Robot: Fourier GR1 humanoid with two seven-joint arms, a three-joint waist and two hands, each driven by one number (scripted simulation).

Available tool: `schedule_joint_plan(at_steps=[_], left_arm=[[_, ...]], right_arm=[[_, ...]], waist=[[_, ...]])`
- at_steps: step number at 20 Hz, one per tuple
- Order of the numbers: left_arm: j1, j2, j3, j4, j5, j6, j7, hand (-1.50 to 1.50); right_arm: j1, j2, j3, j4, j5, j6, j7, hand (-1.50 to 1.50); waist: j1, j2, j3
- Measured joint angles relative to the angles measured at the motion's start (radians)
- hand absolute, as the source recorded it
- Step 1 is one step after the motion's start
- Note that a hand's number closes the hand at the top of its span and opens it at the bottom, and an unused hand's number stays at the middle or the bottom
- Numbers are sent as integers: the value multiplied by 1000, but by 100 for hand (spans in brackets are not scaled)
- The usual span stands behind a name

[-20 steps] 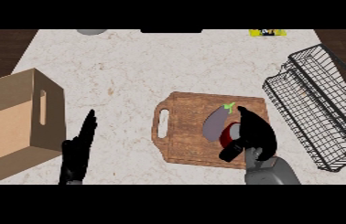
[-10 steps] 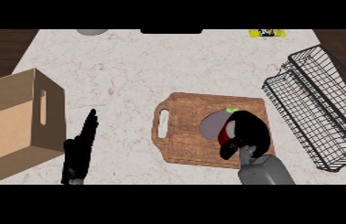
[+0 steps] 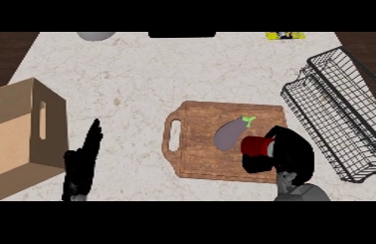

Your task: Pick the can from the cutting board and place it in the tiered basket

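Nearest to us, at the lower right corner of the brown wooden cutting board, our right robot hand has its black fingers curled round the red cylindrical can. The can sits on the board's right part, just right of the grey-purple eggplant with a green stalk, and it appears to lie tipped with its long axis running left to right, its red side showing toward the board's middle. We judge it held, not yet lifted clear of the board, though we cannot tell whether it still touches the wood.

Well to the left of the board, our left robot hand rests with straight fingers pointing up the speckled stone bench, holding nothing. Left of that hand stands the open tan cardboard box.

The relation that matters for the next move: the black wire tiered basket stands just off the board's right edge, to the right of and slightly beyond the right robot hand. The right arm is far nearer to both can and basket than the left. We judge that the can needs raising above the basket's wire rim, then carrying a short way right and away from us; the rim could catch the can.

Beyond the board, at the bench's far edge, sit a grey round object and a small yellow item, too small to name.
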Motion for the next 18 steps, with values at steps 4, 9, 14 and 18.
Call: schedule_joint_plan(at_steps=[4, 9, 14, 18], left_arm=[[30, -1, 14, -10, 6, 10, -14, 0], [29, 7, 24, -11, 13, 4, -5, 0], [36, 10, 21, -27, 6, 8, 9, 0], [33, 8, 18, -23, 6, 0, -1, 0]], right_arm=[[195, -62, -108, -145, 0, -64, -2, 150], [367, -58, -194, -438, 9, -127, 8, 150], [441, -49, -276, -711, 31, -147, 18, 150], [427, -114, -320, -744, 58, -134, 19, 150]], waist=[[-37, -5, 2], [-51, -5, 2], [-43, -5, 0], [-33, -3, -2]])
